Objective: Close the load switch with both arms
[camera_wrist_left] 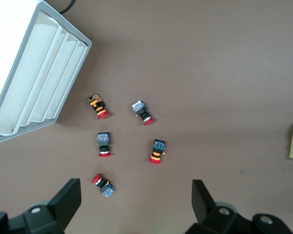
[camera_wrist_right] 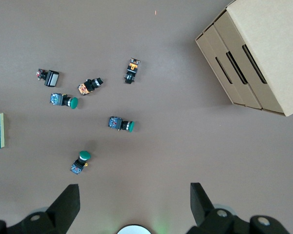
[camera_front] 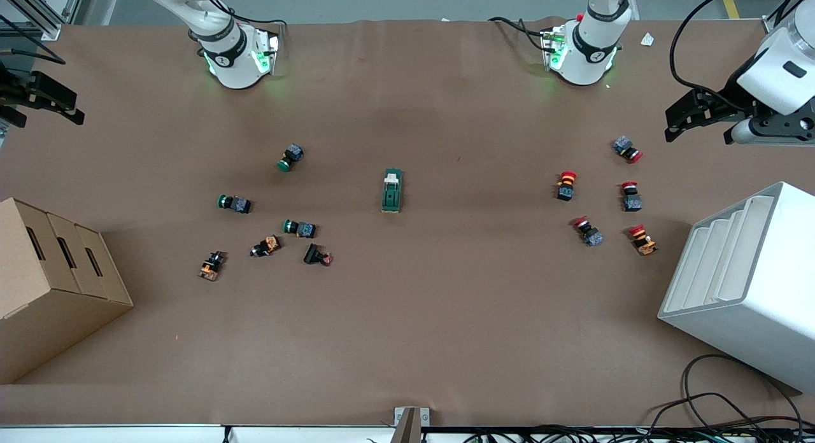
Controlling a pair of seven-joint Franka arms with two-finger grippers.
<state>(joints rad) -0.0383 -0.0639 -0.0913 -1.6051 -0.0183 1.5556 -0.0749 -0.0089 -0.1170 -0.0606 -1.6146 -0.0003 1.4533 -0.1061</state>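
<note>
Still at the approach step: your load switch (camera_front: 391,190) lies mid-table, untouched, with red push-buttons (camera_front: 602,195) toward the left arm's end of it and green ones (camera_front: 267,201) toward the right arm's. Left gripper (camera_front: 691,115) and right gripper (camera_front: 48,99) hang spread wide, empty, over the table's ends. Bare cloth rings the switch; bring both in, one steadying, one pressing the lever.
</note>
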